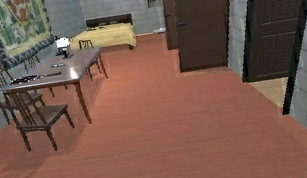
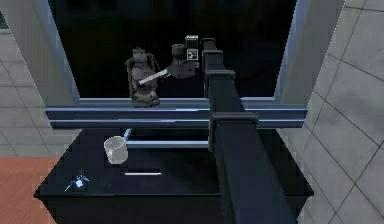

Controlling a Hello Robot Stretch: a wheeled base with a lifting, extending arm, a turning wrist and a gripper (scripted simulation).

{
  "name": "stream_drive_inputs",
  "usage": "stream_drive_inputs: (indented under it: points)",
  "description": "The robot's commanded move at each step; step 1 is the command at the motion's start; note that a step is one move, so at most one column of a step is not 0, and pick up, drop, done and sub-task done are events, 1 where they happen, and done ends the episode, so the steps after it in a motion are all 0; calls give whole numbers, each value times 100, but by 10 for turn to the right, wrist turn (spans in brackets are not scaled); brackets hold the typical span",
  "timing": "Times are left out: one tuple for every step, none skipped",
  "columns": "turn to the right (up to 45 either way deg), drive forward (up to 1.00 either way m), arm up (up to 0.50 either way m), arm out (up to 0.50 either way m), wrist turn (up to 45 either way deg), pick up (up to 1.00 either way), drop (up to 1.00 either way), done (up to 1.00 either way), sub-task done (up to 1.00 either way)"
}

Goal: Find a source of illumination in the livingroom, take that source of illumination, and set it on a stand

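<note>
With the lantern [image 2: 140, 92] at the tool [image 2: 152, 76], past the far edge of the worktop [image 2: 60, 185], held or not I cannot tell, a loose grip could drop it onto the worktop beside the cup [image 2: 117, 150].

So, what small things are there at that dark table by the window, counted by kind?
Lantern: 1
White cup: 1
Thin white stick: 1
Small bluish thing: 1
Total: 4
</note>
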Motion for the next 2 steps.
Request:
stream_drive_inputs:
  points:
    - [0, 0, 0, 0, 420, 0, 0, 0, 0]
    - [0, 0, 0, 0, 0, 0, 100, 0, 0]
